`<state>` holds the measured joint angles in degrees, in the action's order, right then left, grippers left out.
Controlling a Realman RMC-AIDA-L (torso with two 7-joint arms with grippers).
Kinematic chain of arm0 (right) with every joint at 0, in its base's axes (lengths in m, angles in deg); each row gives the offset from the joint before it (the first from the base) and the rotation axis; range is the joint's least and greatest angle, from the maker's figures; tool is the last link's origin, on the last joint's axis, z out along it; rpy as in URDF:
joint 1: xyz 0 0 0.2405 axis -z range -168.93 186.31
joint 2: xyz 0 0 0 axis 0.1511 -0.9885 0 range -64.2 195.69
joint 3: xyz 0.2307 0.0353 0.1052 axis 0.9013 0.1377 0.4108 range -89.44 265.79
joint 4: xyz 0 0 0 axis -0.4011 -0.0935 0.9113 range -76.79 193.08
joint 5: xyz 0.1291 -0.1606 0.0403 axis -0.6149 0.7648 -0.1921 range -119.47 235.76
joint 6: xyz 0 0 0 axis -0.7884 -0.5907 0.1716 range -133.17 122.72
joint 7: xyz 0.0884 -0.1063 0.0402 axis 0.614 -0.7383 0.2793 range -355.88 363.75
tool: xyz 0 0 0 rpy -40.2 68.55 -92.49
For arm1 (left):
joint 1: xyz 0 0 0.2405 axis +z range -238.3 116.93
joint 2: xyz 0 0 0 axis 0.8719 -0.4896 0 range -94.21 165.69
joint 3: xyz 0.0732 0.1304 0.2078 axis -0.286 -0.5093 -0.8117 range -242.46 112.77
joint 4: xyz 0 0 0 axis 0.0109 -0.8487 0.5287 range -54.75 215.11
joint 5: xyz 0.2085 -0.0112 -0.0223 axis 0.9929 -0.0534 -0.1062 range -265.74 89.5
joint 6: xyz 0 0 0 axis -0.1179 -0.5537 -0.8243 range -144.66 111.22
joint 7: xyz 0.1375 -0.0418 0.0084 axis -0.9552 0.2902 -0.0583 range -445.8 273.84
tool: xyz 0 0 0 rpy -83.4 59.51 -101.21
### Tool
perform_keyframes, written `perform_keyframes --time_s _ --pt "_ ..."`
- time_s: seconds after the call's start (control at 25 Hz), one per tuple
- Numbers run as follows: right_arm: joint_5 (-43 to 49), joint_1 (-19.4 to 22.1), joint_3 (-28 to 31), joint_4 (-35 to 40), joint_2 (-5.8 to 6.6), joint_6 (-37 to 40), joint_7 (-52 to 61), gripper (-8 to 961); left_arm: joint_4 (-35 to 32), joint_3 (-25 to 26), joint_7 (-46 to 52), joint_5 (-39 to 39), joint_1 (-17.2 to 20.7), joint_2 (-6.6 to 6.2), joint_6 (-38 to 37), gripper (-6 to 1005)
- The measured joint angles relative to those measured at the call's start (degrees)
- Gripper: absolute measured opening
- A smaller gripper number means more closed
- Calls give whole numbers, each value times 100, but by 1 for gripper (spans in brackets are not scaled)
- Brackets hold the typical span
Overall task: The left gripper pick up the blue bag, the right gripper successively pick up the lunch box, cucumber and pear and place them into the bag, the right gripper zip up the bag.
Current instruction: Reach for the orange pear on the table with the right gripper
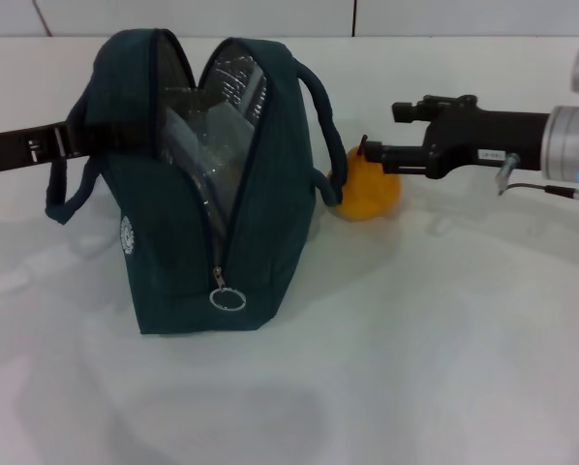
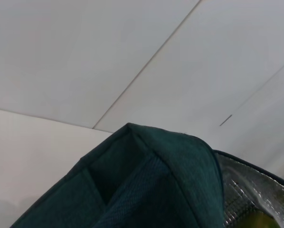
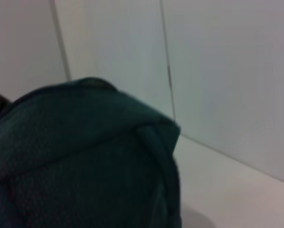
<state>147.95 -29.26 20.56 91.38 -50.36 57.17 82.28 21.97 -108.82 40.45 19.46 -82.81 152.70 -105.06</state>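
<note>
The blue bag [image 1: 193, 232] stands upright on the white table with its zip open and the foil lining [image 1: 227, 107] showing. My left gripper [image 1: 75, 134] reaches in from the left and is shut on the bag's left upper side by the handle; the bag's rim fills the lower part of the left wrist view [image 2: 146, 180]. A clear shape inside the bag looks like the lunch box [image 1: 188, 136]. The cucumber is hidden. The pear [image 1: 369, 192] lies on the table just right of the bag. My right gripper [image 1: 381, 131] is open, level with the pear's top, its lower finger at the stem.
The bag's right handle [image 1: 323, 126] hangs between the bag's mouth and the pear. The ring zip pull [image 1: 228, 298] sits low on the bag's front end. The white table [image 1: 415, 339] stretches in front and to the right. A panelled wall stands behind.
</note>
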Motion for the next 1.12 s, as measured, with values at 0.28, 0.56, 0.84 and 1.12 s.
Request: perform_keyframes --time_s 0.28,0.56,0.84,1.12 --pt "-353 -81 -565 -11 -9 -381 -7 740 215 26 -125 -1 -39 -17 28 40" --pt "-381 -417 -589 -467 -8 -462 -8 738 224 29 -137 -31 -79 -20 105 40" --pt "-451 -548 -593 -712 -8 -534 -16 736 231 29 -122 -42 -128 -10 172 40" --pt "-684 -634 -604 -923 -8 -520 -164 702 232 29 -125 -47 -138 7 180 40"
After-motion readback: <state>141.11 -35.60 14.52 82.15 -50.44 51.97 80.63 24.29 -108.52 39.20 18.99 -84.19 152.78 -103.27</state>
